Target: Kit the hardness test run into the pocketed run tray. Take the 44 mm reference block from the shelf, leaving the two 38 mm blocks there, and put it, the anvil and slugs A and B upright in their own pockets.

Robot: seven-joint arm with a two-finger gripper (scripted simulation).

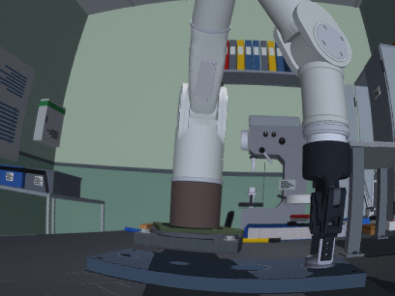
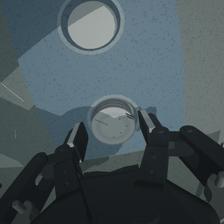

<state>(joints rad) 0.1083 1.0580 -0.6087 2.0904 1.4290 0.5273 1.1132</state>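
Note:
A grey round block [image 2: 113, 123] stands upright in a pocket near the right end of the blue run tray [image 1: 227, 273], its top rim [image 1: 319, 262] just showing above the tray. It has a ridged side and a flat top with faint marks. Farther along the tray another round pocket [image 2: 90, 25] has a pale floor and holds nothing. Two more shallow pockets [image 1: 179, 263] show on the tray's left part. My gripper [image 2: 111, 130] hangs straight down over the block with a finger on either side of it, and it is open and holds nothing.
The tray's right edge lies close beside my gripper, with a grey frame leg [image 1: 356, 203] just beyond it. The arm's brown base [image 1: 196, 203] stands behind the tray. A hardness tester [image 1: 276, 159] stands at the back, under a shelf of binders [image 1: 254, 55].

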